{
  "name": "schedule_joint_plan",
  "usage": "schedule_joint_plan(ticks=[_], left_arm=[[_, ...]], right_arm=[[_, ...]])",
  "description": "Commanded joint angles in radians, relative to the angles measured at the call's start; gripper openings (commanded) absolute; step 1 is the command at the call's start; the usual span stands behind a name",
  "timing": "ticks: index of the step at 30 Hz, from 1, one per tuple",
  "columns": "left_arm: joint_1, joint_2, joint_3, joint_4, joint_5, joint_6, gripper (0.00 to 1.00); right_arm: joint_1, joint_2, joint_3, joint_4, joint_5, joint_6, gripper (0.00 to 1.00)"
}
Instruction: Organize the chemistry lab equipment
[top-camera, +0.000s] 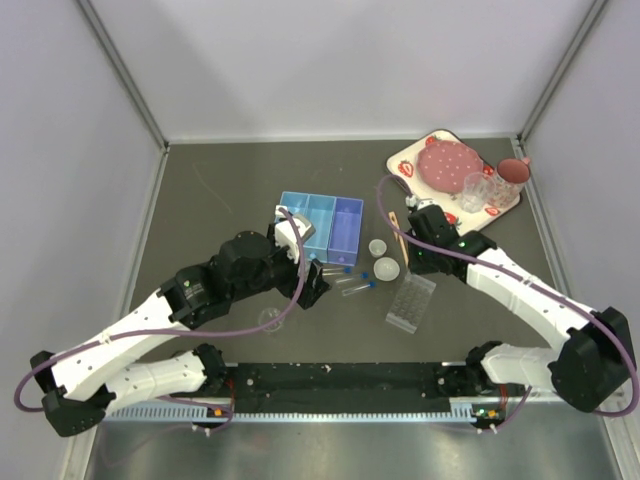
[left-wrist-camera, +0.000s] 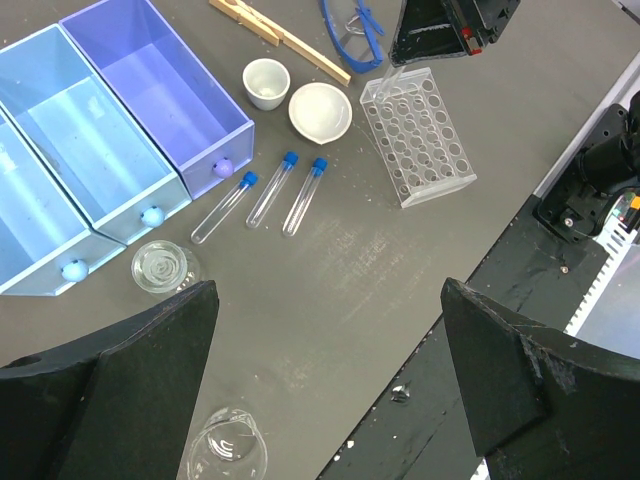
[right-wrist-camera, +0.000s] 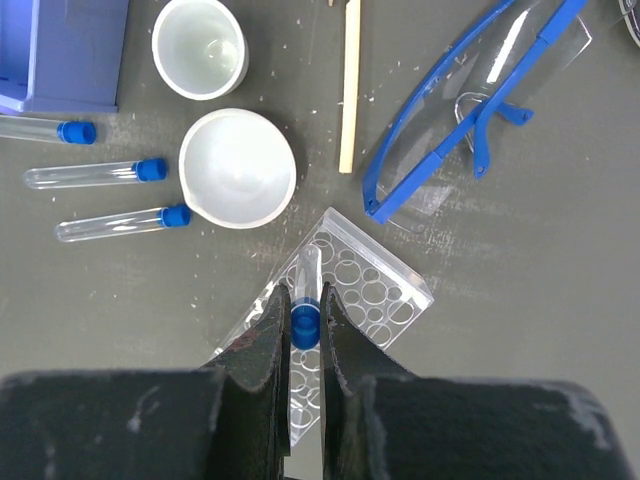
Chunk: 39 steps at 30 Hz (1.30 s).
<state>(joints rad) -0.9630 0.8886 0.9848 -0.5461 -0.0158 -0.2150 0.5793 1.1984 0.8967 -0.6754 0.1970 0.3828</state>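
Observation:
My right gripper (right-wrist-camera: 305, 335) is shut on a clear tube with a blue cap (right-wrist-camera: 305, 322), held upright over the far end of the clear well rack (right-wrist-camera: 375, 290); the same gripper shows in the top view (top-camera: 425, 266). Three more blue-capped tubes (right-wrist-camera: 110, 175) lie side by side left of the rack. Two small white round dishes (right-wrist-camera: 237, 167) sit beside them. The wooden tongs (right-wrist-camera: 349, 90) lie behind. My left gripper (left-wrist-camera: 330, 370) is open and empty above bare table. Two clear glass dishes (left-wrist-camera: 163, 266) (left-wrist-camera: 227, 450) sit near its left finger.
A blue three-part drawer organiser (top-camera: 322, 222) stands behind the tubes. Blue safety glasses (right-wrist-camera: 470, 110) lie right of the tongs. The strawberry-print tray (top-camera: 408, 162) with pink plate and glasses is at the back right. A black rail (top-camera: 340, 385) runs along the near edge.

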Motion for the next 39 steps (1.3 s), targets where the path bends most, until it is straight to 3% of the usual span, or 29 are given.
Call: schedule_joint_plan(ticks=[1,39], left_arm=[[0.0,0.001,0.011,0.046,0.01,-0.001,0.99],[0.0,-0.013,0.0,0.046,0.04,0.008,0.99]], right_arm=[[-0.009,0.0,-0.001,0.01,0.028,-0.018,0.0],[-0.01,0.078,-0.042,0.005,0.032,0.041,0.0]])
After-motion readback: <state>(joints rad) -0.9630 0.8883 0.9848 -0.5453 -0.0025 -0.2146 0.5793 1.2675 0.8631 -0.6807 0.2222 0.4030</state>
